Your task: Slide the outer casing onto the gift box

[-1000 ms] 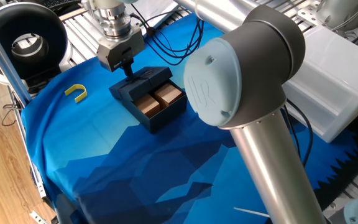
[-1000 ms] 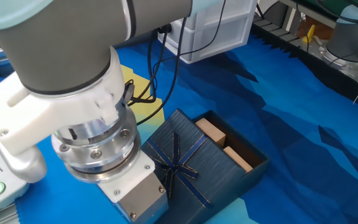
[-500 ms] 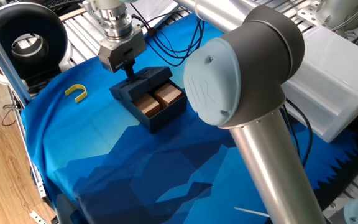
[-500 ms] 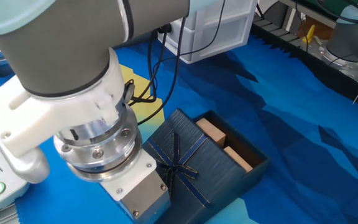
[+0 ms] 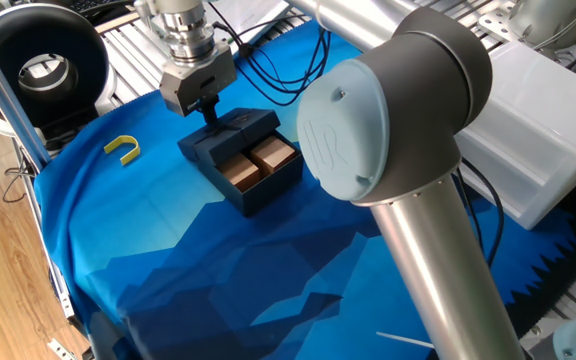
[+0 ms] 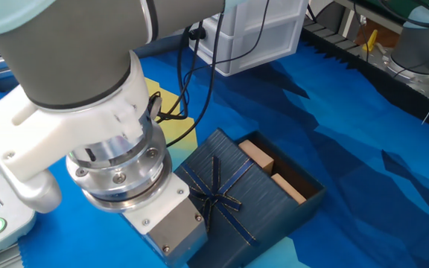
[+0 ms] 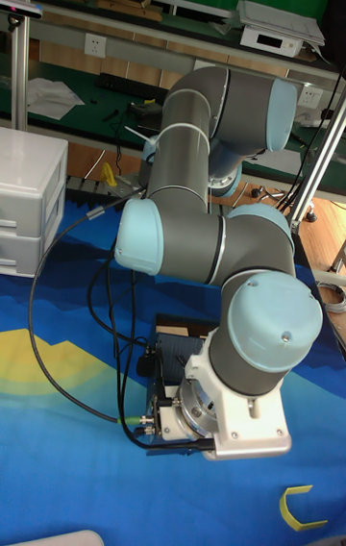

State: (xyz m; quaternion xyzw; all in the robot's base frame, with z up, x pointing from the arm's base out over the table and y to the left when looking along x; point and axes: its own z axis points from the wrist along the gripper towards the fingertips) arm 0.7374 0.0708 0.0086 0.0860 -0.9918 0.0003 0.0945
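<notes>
Blue cloth (image 5: 168,250) is covering the table, and the gift box (image 5: 258,178) is sitting on it as the landmark, its two tan blocks (image 5: 256,160) showing at the open end. The outer casing (image 6: 233,195) is lying over the far part of the gift box, covering most of it, with its ribbon bow (image 6: 218,198) facing up. The gripper (image 5: 209,112) is reaching down at the casing's far edge; its fingers are mostly hidden behind its body, so I cannot tell whether they are pinching the casing. A yellow U-shaped piece (image 5: 123,149) is lying on the cloth well left of the gift box. A white plastic bin (image 5: 543,130) is standing beyond the gift box to the right.
</notes>
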